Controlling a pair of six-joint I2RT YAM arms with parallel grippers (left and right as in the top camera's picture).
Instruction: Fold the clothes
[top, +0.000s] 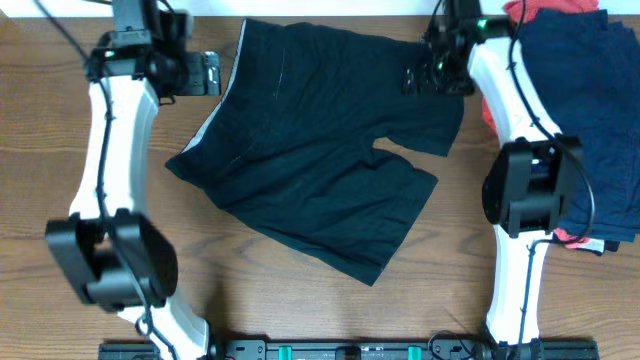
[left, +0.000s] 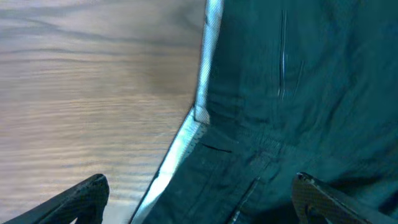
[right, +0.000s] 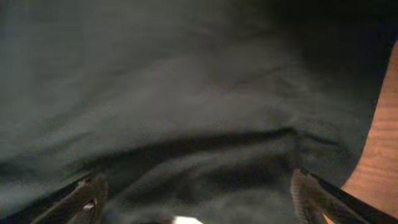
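Where the left arm (top: 105, 140) stretches up the left side of the desk (top: 40, 120), the left gripper (top: 205, 72) hangs spread wide beside the pale waistband (left: 208, 56) of the black shorts (top: 310, 170), which lie flat mid-desk. Near the far edge the right gripper (top: 435, 75), also spread, sits over a leg; its dim, blurred view shows mostly dark cloth. At the right edge navy garments (top: 590, 110) mostly hide a red-orange garment (top: 515, 12).

Red-orange garment (top: 516, 10) mostly hidden under navy pile (top: 595, 100) and right arm (top: 510, 90). Pile cut by right edge. Right wrist view dark, blurred; shorts (right: 186, 93) detail unreadable. Left gripper (left: 200, 183), right gripper (right: 196, 183): fingers cropped at bottom edge.
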